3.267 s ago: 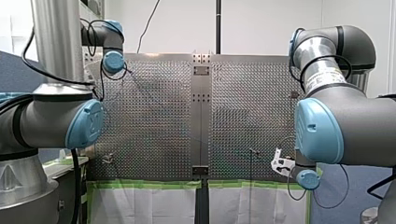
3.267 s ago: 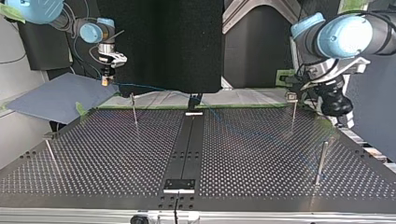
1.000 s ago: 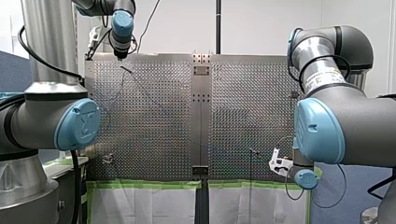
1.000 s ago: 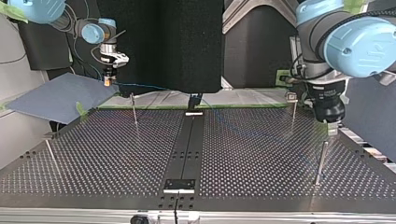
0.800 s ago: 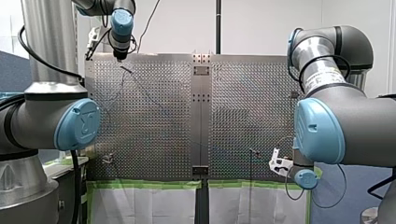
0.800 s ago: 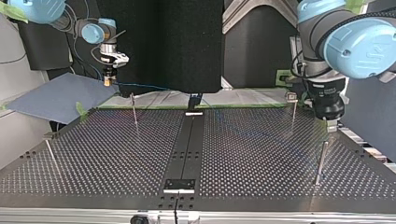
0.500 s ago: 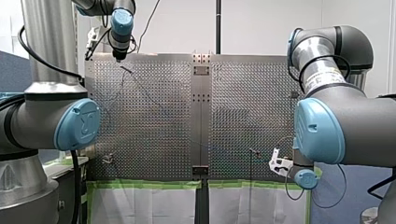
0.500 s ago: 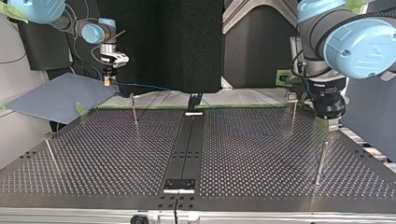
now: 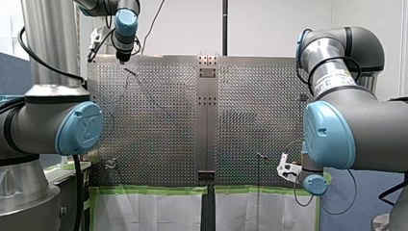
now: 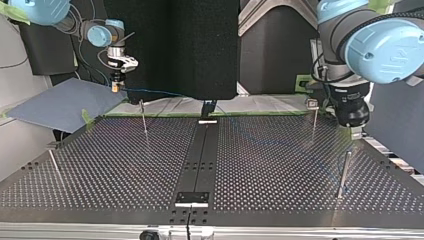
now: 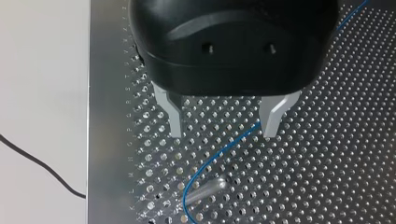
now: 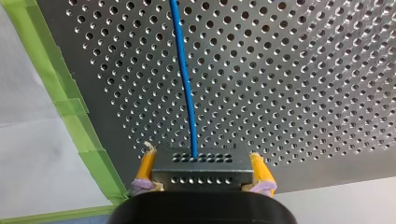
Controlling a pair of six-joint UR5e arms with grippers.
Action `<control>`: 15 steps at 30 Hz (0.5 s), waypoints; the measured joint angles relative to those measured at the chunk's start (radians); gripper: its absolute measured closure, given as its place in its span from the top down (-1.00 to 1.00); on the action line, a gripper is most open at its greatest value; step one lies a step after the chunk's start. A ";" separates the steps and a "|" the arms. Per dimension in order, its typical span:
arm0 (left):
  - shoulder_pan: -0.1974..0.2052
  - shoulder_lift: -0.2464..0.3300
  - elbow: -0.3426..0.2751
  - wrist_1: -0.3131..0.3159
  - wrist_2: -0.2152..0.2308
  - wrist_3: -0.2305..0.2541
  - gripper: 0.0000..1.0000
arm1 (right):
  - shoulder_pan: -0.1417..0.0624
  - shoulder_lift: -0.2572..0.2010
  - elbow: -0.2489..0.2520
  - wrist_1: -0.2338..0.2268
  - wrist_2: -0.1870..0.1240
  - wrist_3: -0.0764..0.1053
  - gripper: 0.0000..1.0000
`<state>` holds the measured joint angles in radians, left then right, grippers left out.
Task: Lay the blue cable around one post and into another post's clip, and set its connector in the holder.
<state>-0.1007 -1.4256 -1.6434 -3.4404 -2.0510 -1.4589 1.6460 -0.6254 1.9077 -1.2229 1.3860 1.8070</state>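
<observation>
Shiny perforated metal table [image 10: 280, 165]

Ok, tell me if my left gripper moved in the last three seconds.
Yes: in the front view my left gripper swung up the view, to the table's far edge above the post.

One blue cable [image 12: 184, 79], one connector [image 12: 201, 170], four upright posts [image 10: 344, 172], one perforated counter [image 10: 280, 170] with one dark centre strip [image 10: 197, 160], one blue sheet [image 10: 60, 105] beside it. Two grippers: left gripper [image 11: 222, 135], right gripper [image 12: 201, 155], two jaws each.
</observation>
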 joint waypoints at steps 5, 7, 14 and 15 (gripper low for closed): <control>-0.005 0.000 0.000 0.000 -0.001 0.001 0.59 | 0.000 0.000 0.000 0.000 0.000 0.000 -1.00; -0.006 0.000 0.000 -0.001 -0.001 0.001 0.59 | 0.000 0.000 0.000 0.000 0.001 0.000 -1.00; -0.014 0.000 0.000 -0.001 -0.011 0.002 0.59 | 0.000 0.000 0.000 0.002 0.001 0.000 -1.00; -0.015 0.000 0.000 -0.001 -0.011 0.002 0.59 | 0.000 0.000 0.000 0.002 0.001 0.000 -1.00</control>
<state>-0.1154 -1.4256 -1.6438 -3.4413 -2.0624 -1.4565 1.6455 -0.6254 1.9077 -1.2208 1.3866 1.8068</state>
